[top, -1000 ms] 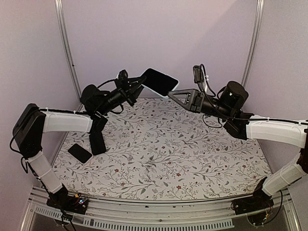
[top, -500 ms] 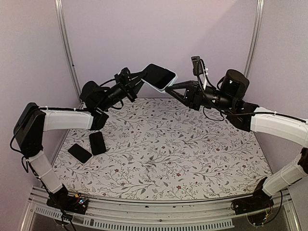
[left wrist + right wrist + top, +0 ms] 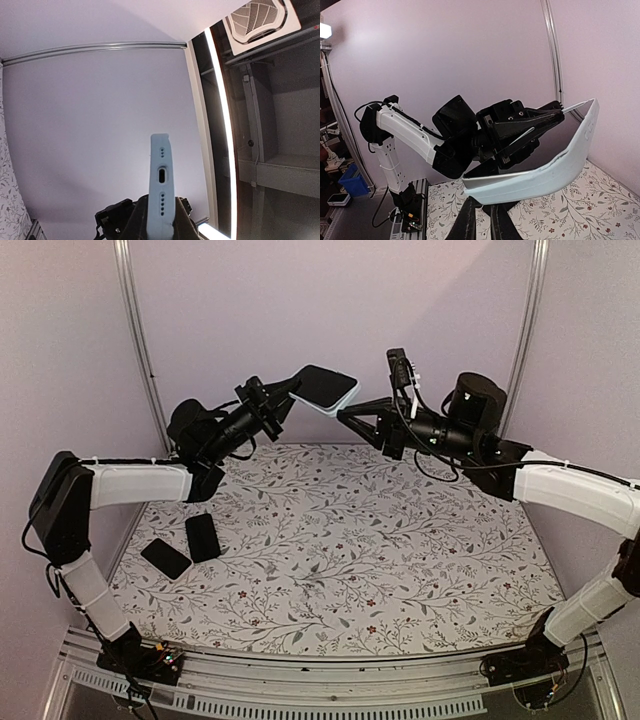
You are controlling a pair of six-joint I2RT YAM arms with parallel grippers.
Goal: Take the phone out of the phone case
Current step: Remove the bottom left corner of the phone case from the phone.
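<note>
Both ends of the case [image 3: 540, 172] were mine: left gripper [image 3: 287, 400] clamped one, long axis running to my right gripper [image 3: 343, 414], closed tight against the opposite lip.

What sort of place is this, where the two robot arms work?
Probably a robotics lab test cell: plain lilac walls with metal rails enclose a table under a flowered cloth, and the left wrist view shows an office-type ceiling vent and light strip.
</note>
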